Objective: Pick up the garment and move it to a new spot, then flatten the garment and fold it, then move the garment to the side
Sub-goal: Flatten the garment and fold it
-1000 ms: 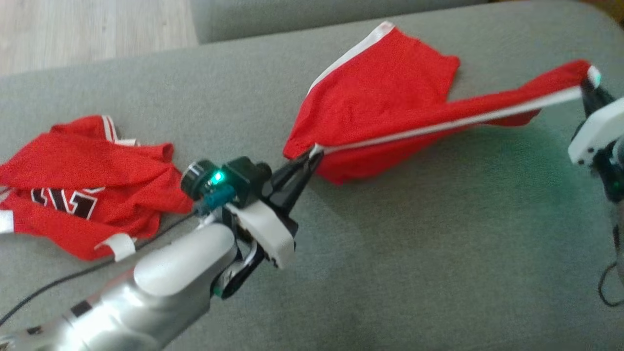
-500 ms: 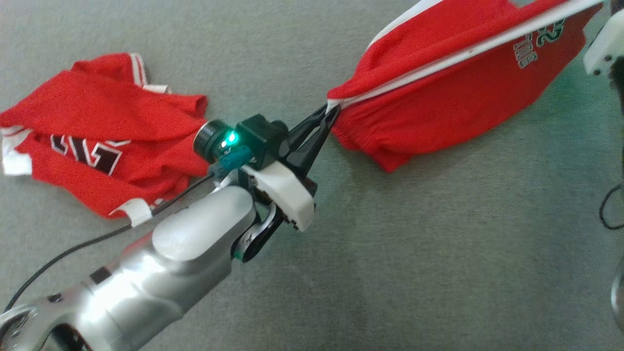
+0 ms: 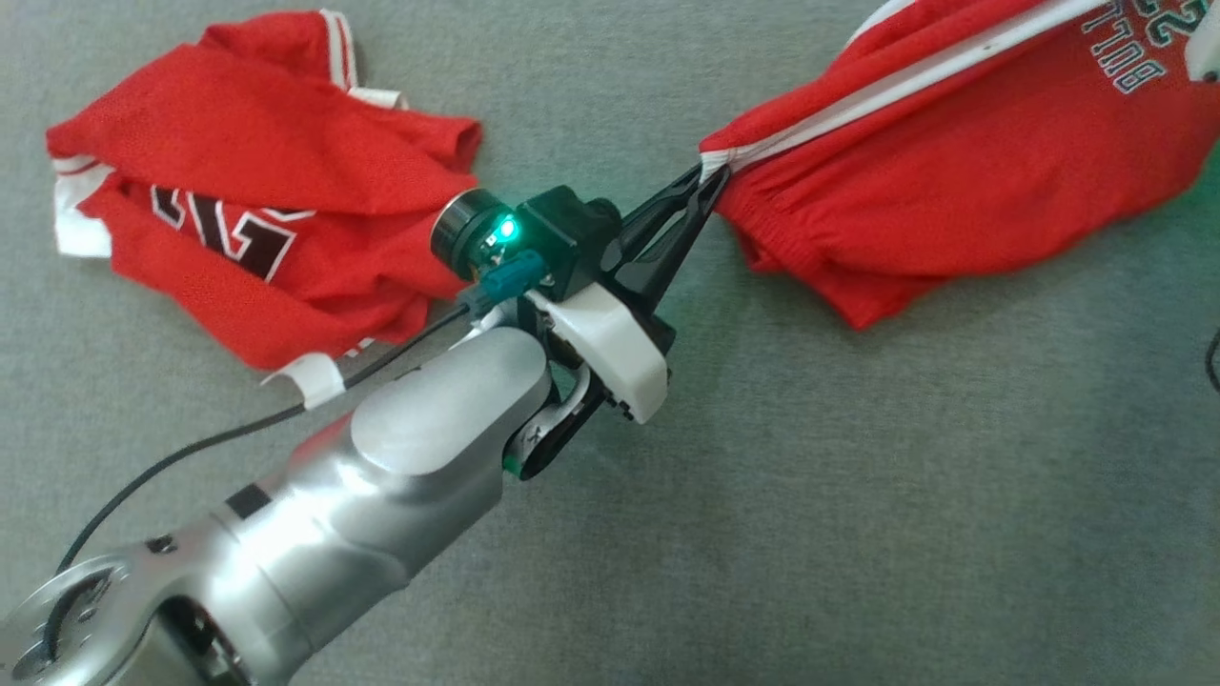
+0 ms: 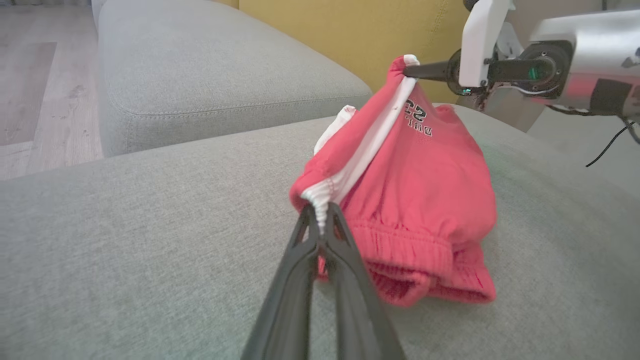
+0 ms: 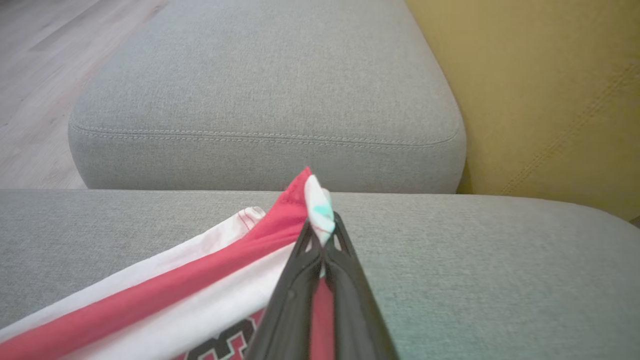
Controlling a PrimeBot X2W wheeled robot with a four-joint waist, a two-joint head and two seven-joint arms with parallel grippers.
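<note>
The garment [image 3: 953, 181] is a pair of red shorts with a white side stripe and printed lettering, stretched between both grippers over the grey sofa seat [image 3: 858, 495]. My left gripper [image 3: 710, 176] is shut on the elastic waistband corner [image 4: 320, 200]. In the left wrist view the garment [image 4: 425, 185] sags onto the cushion, and my right gripper [image 4: 407, 70] pinches its raised far corner. The right wrist view has the right gripper [image 5: 320, 235] shut on a red and white fold of the garment [image 5: 200, 295].
A crumpled red jersey [image 3: 257, 181] with black numerals lies on the seat to the left of my left arm. A second grey cushion [image 5: 270, 95] lies beyond, with a yellow panel [image 5: 550, 90] on one side and wooden floor [image 4: 40, 85] on the other.
The head camera has tipped downward, so the whole picture shifted. Both grippers drew the stretched garment nearer to me, and its lettered face has turned into view.
</note>
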